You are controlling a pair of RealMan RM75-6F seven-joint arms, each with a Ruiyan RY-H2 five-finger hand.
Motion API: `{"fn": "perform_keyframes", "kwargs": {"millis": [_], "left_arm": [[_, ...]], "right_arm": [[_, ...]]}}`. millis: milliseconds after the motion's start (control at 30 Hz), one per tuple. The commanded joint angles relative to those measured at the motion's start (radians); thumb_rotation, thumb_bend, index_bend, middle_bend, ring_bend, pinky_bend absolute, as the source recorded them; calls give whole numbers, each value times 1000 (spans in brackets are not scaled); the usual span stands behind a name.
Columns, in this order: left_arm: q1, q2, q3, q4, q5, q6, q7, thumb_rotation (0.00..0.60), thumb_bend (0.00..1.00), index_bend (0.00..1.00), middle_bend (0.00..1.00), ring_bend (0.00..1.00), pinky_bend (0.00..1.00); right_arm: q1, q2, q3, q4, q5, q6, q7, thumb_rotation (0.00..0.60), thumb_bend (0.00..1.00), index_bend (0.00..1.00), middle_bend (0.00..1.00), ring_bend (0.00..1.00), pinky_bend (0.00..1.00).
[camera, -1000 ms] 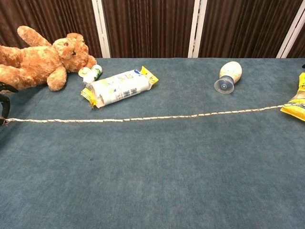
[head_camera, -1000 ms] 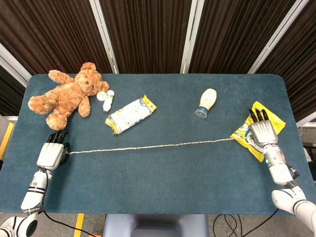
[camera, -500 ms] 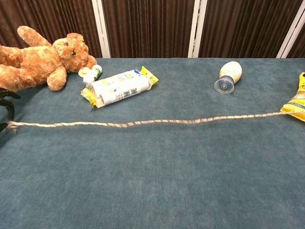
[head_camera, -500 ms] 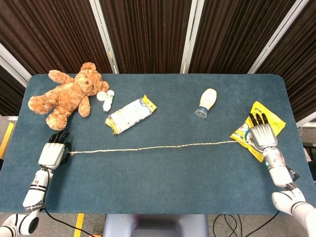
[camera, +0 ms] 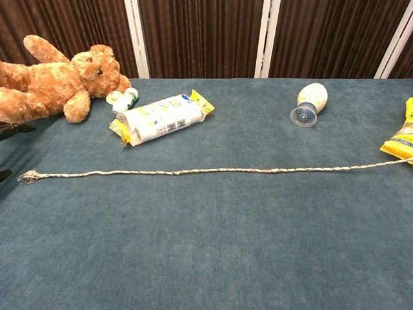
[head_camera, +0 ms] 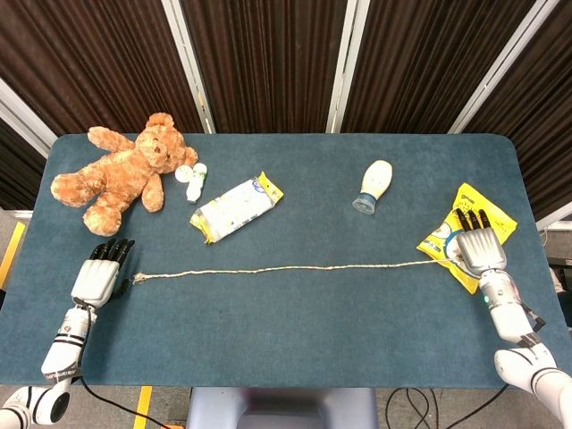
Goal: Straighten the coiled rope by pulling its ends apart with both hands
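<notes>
The thin pale rope (head_camera: 286, 268) lies in one nearly straight line across the blue table (head_camera: 295, 340), and the chest view shows the rope (camera: 206, 170) the same way. Its frayed left end (head_camera: 137, 280) rests loose on the cloth, just right of my left hand (head_camera: 98, 277), whose fingers are spread and hold nothing. The rope's right end runs up to the thumb side of my right hand (head_camera: 481, 250), which is open over a yellow snack bag (head_camera: 474, 198). The chest view shows only dark left fingertips (camera: 8, 129) at its edge.
A brown teddy bear (head_camera: 116, 174) lies at the far left with a small white bottle (head_camera: 194, 179) beside it. A wipes pack (head_camera: 234, 207) and a tipped white squeeze bottle (head_camera: 374, 183) lie beyond the rope.
The rope's left end slipped out of my left hand, whose fingers spread apart. The whole rope shifted right as my right hand drew back toward the table's near edge.
</notes>
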Motion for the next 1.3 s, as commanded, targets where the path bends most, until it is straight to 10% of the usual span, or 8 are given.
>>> {"fn": "perform_keyframes", "kwargs": {"millis": [33, 733, 1067, 1300], "left_arm": [[4, 19, -2, -26, -5, -4, -4, 600, 421, 0, 21, 0, 120], [24, 137, 11, -212, 43, 47, -80, 600, 401, 0, 2, 0, 123], [151, 300, 76, -414, 150, 270, -161, 600, 389, 0, 0, 0, 125], [308, 381, 165, -485, 243, 486, -152, 600, 389, 0, 0, 0, 119]], "right_arm": [[-3, 15, 10, -20, 11, -7, -9, 600, 347, 0, 0, 0, 0], [-53, 158, 5, -216, -18, 104, -28, 463, 143, 0, 0, 0, 0], [-198, 324, -37, -496, -184, 448, 143, 473, 141, 0, 0, 0, 0], [-390, 321, -138, -637, -287, 711, 38, 473, 142, 0, 0, 0, 0]]}}
